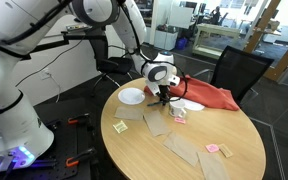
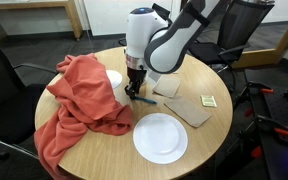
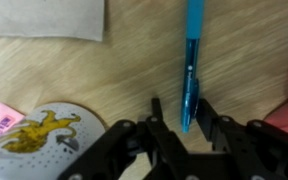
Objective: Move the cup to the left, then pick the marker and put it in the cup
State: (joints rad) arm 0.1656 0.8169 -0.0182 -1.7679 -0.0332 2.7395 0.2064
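Pincer [image 3: 181, 115] released, jaws straddling only the lower tip of the marker [image 3: 192, 55], flat on desk [image 3: 124, 70], centre-right in wrist view. Cup [image 2: 113, 80] just frame-left of it in an exterior view. Risk: end grip, marker may pivot out.

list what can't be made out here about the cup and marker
- marker: in the wrist view its top end is cut off by the frame edge. In both exterior views it is too small and sits under the gripper.
- cup: in an exterior view the red cloth hides its near side, and no handle shows.
- white printed thing: in the wrist view it is cut off by the bottom edge, so I cannot tell what it is.
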